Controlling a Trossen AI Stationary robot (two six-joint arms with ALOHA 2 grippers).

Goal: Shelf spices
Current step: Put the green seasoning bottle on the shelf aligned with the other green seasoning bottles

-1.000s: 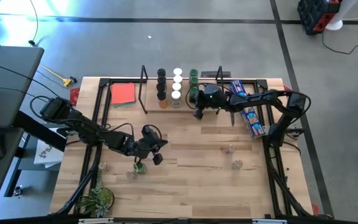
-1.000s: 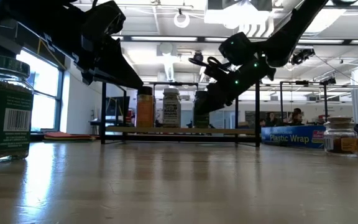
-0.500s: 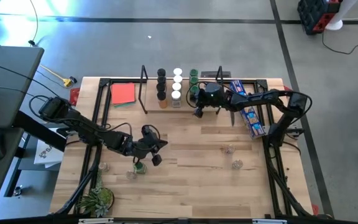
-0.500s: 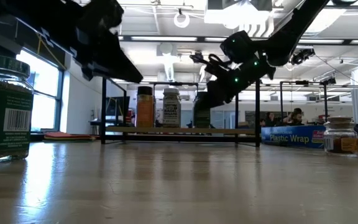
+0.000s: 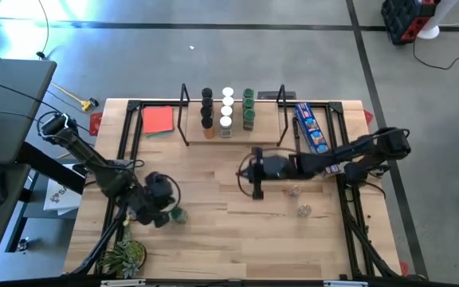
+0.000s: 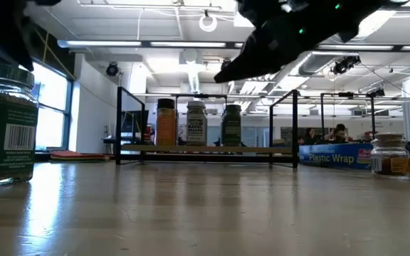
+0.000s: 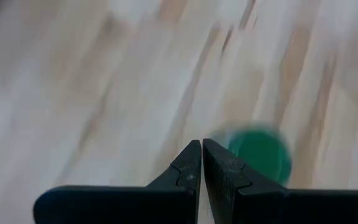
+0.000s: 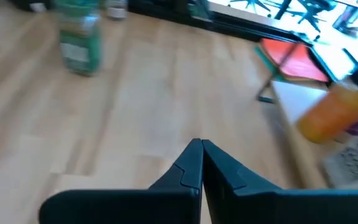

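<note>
The shelf (image 5: 233,134) stands at the table's far middle and carries rows of black-lid (image 5: 206,105), white-lid (image 5: 227,104) and green-lid (image 5: 248,108) spice jars, standing upright; the low view shows three of them (image 6: 196,122). A green-lid jar (image 5: 178,214) stands on the table at the near left; it also shows in the low view (image 6: 3,121). My left gripper (image 5: 166,209) is shut and points down just beside this jar's lid (image 7: 260,155). My right gripper (image 5: 243,171) is shut and empty over the table's middle. Two clear-lid jars (image 5: 294,191) (image 5: 304,210) stand on the table right of it.
A flat red square (image 5: 158,119) lies left of the shelf and a long blue packet (image 5: 313,131) lies right of it. A small plant (image 5: 126,255) stands at the near left corner. Bare wood lies between the two grippers.
My right gripper has drawn back from the green-lid jars on the shelf toward the table's near edge, over the table's middle. My left gripper has gone toward the table's left and near edges, closer to the green-lid jar on the table.
</note>
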